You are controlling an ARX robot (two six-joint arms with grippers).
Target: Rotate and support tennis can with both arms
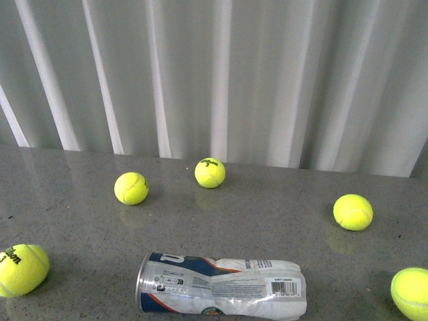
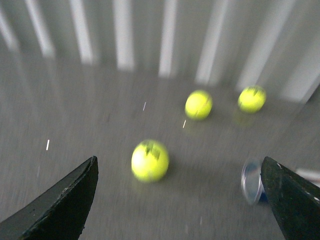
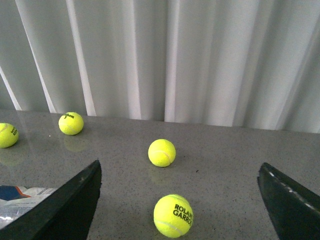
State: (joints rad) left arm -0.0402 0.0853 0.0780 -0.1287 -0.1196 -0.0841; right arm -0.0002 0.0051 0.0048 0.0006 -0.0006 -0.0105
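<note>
The tennis can (image 1: 221, 286) lies on its side on the grey table near the front edge, metal rim to the left, dented clear body with navy-and-white label. Neither arm shows in the front view. My left gripper (image 2: 180, 200) is open and empty; the can's rim end (image 2: 251, 181) shows just beside one finger (image 2: 292, 200). The left wrist view is blurred. My right gripper (image 3: 179, 205) is open and empty; a corner of the can's label (image 3: 20, 197) shows by one finger (image 3: 65, 210).
Several yellow tennis balls lie around the can: (image 1: 131, 188), (image 1: 210, 172), (image 1: 352, 212), (image 1: 21, 269), (image 1: 411, 292). A ball marked Roland Garros (image 3: 173, 215) lies between the right fingers. A ball (image 2: 150, 160) lies ahead of the left gripper. White pleated curtain (image 1: 214, 73) backs the table.
</note>
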